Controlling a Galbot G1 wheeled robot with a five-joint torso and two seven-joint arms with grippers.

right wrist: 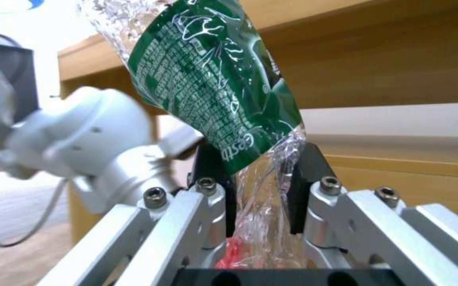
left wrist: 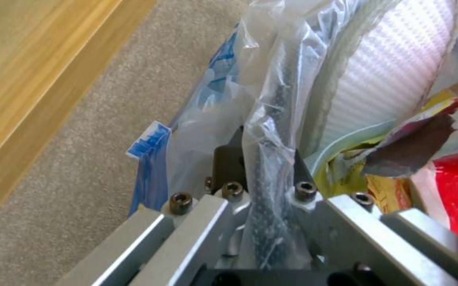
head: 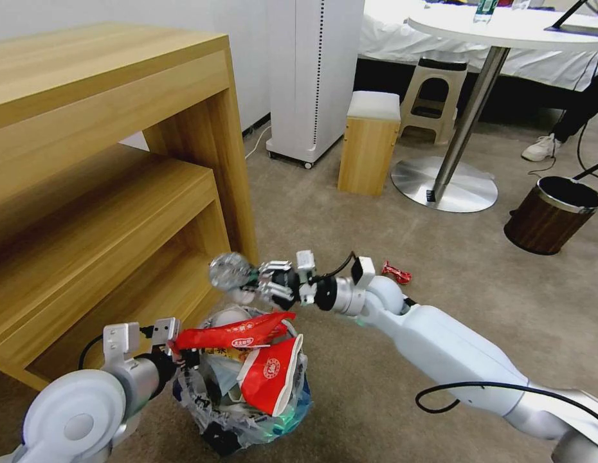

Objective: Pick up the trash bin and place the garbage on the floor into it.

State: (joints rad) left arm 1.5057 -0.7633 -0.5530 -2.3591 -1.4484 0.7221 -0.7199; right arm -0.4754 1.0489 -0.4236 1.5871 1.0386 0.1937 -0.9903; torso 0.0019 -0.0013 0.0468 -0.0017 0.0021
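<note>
My left gripper (head: 175, 350) is shut on the rim of the trash bin (head: 247, 418), a small black bin lined with a crinkly clear bag. In the left wrist view the gripper (left wrist: 267, 157) pinches the black rim and the bag (left wrist: 271, 119) between its fingers. The bin is heaped with garbage: a long red wrapper (head: 238, 334), a red-white crushed bowl (head: 272, 376) and a white slipper (left wrist: 393, 79). Just above the bin's far edge, my right gripper (head: 253, 281) is shut on a crushed clear bottle (head: 227, 270) with a green label (right wrist: 213, 87). A small red wrapper (head: 397, 273) lies on the carpet beyond my right forearm.
A wooden shelf unit (head: 106, 173) stands close on the left, right beside the bin. A brown wood-patterned bin (head: 551, 215) sits at the right. Farther back are a wooden box stool (head: 370, 145), a round table's metal base (head: 445, 186) and a white appliance (head: 312, 77).
</note>
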